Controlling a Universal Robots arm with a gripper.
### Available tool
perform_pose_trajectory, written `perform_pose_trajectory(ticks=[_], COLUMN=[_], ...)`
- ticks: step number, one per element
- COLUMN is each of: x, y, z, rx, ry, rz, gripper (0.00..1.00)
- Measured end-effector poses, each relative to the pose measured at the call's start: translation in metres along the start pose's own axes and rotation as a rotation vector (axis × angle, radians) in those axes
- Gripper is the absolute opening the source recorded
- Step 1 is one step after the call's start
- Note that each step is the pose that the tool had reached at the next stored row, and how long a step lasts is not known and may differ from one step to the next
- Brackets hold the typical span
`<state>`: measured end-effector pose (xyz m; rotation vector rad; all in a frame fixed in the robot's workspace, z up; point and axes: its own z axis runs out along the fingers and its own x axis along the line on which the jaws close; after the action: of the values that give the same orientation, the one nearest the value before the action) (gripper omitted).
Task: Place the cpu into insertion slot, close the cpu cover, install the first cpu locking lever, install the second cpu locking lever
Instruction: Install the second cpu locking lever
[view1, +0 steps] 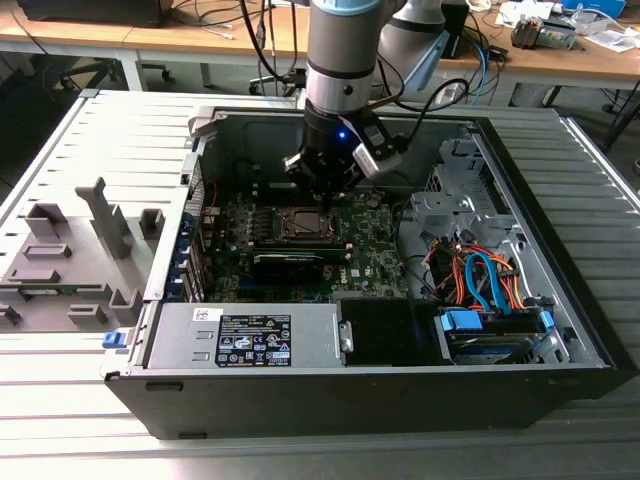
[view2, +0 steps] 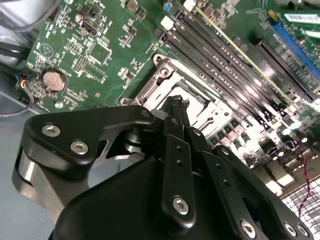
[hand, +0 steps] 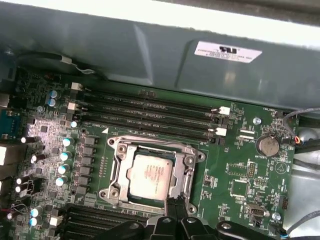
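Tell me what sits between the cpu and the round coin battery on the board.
In the first wrist view, the cpu cover frame edge, then green board with small chips, lies between the cpu and the coin battery.

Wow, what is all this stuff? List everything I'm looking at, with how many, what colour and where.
computer case: one, black, lying open on the slatted grey table.
motherboard: one, green, on the case floor.
cpu: one, silver-grey, seated in the insertion slot at mid-board.
cpu cover: one, silvery frame, down around the cpu.
memory slots: four, black, between the socket and the case wall.
coin battery: one, silver, near the board's edge.
graphics card: one, black, beside the socket.
power supply: one, grey, along the case's near wall.
cables: a bundle, orange and blue, at the exterior view's right.
robot arm: one, grey, over the case.
claw: one, black, just above the socket.
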<state>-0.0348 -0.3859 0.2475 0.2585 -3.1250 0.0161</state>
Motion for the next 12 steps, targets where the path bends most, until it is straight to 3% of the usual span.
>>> perform_pose_trajectory(ticks=[3,7,12], x=[-0.0007,-0.0002,-0.0013], y=[-0.0049,-0.0179,-0.0207], z=[0.0003,0.0028,0.0092], rx=[0.0,-0.0002,-0.0003], ry=[0.0008,0.0012,0.0014], rz=[0.001,0.006,0.006], gripper=[0.11,0.11,0.11])
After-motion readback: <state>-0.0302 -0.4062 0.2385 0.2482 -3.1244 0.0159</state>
